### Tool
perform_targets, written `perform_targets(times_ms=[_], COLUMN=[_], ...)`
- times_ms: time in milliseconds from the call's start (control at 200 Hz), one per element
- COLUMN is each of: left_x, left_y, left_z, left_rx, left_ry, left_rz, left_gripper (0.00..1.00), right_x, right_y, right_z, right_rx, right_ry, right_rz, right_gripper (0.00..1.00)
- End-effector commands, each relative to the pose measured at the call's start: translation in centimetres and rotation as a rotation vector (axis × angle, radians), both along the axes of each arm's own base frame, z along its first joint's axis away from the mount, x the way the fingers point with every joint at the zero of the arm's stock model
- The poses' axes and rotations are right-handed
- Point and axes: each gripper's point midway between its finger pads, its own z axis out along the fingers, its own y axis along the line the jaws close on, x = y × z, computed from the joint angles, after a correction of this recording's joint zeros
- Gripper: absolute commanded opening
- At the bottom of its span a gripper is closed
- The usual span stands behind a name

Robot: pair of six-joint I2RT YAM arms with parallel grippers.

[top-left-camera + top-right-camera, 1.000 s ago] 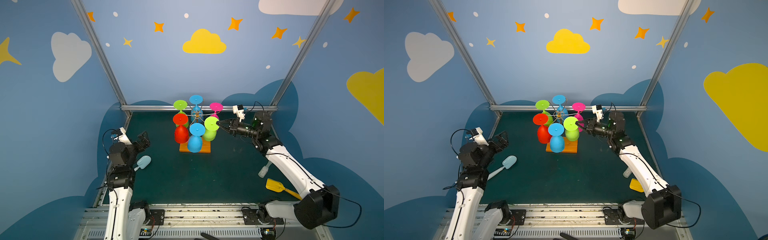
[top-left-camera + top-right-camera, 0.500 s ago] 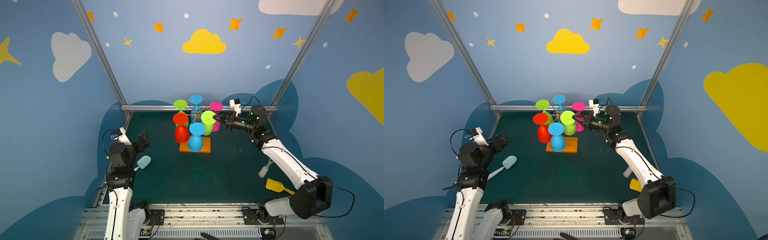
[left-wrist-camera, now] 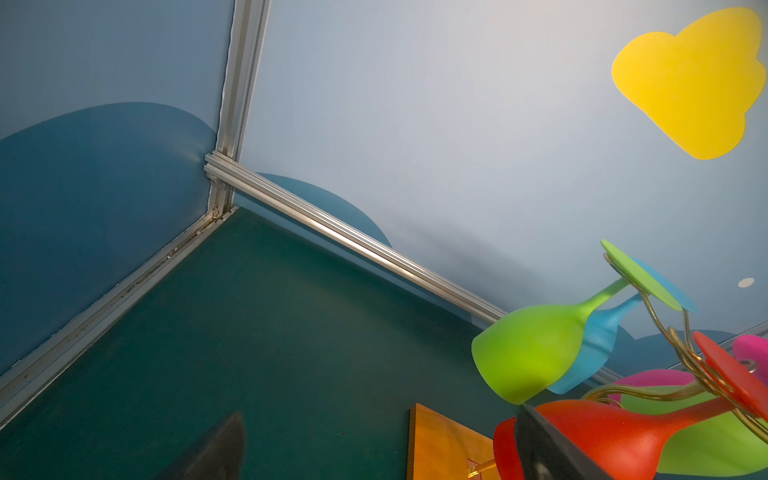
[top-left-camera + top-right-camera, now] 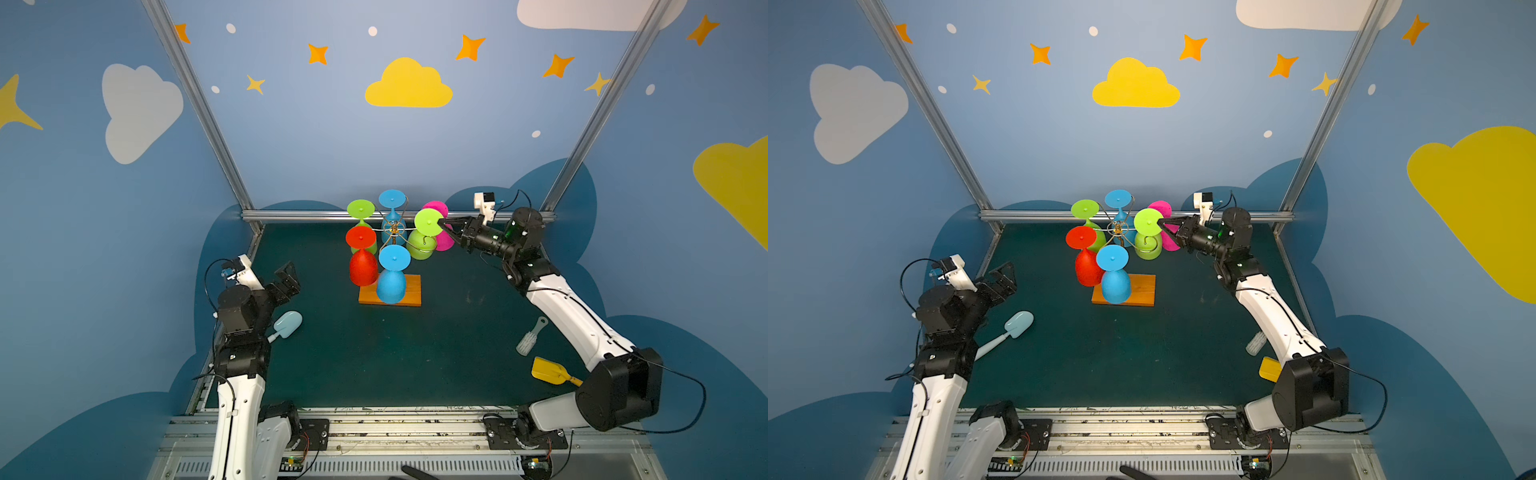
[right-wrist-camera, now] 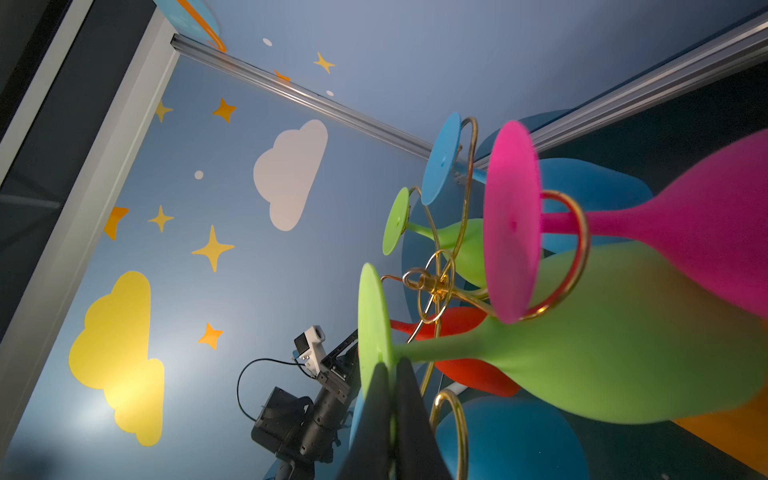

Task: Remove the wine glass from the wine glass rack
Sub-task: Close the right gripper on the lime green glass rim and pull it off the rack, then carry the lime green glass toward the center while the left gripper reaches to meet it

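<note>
The wine glass rack (image 4: 393, 227), gold wire on an orange wooden base (image 4: 411, 289), stands at the back middle in both top views (image 4: 1118, 227). My right gripper (image 4: 444, 227) (image 4: 1163, 224) (image 5: 390, 419) is shut on the foot of a lime-green wine glass (image 4: 428, 220) (image 4: 1147, 220) (image 5: 623, 340), held upside down at the rack's right side. In the right wrist view its stem lies outside an empty gold curl (image 5: 448, 409). My left gripper (image 4: 289, 276) (image 4: 1000, 278) (image 3: 380, 453) is open and empty, low at the left.
Red (image 4: 363, 266), blue (image 4: 391, 282), pink (image 4: 444, 243), a second green (image 4: 360, 210) and a second blue glass (image 4: 392, 199) hang on the rack. A pale-blue scoop (image 4: 286, 326) lies by the left arm; a white brush (image 4: 530, 338) and yellow scoop (image 4: 550, 370) lie at the right.
My right gripper has carried the lime-green glass upward beside the rack, its foot now higher than a second ago. The left arm has not moved.
</note>
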Motion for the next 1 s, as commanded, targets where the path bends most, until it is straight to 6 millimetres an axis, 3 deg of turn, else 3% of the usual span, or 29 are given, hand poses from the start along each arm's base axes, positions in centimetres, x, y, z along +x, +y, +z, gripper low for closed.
perform_targets(times_ms=[0,446,776,996], left_x=[-0.2,-0.2,-0.3,-0.7], left_y=[0.1,0.0,-0.2,-2.7], left_z=[0.4,0.4,0.8,3.9], left_rx=[0.008,0.005,-0.005,0.004], left_ry=[-0.022,-0.024,-0.040,-0.124], left_rz=[0.002,0.002,-0.008,-0.140], left_gripper=[0.99,0.99,0.99,0.99], right_x=[-0.4,-2.4,-6.0,-8.1], right_y=[-0.9,-3.7,-6.2,-8.2], right_z=[1.5,0.4,-1.4,-2.4], right_rx=[0.034,0.012,-0.095,-0.159], right_ry=[-0.045,-0.023,-0.029,-0.057], right_rz=[-0.022,-0.063,-0.131,-0.208], right_gripper=[0.00,0.00,0.00,0.00])
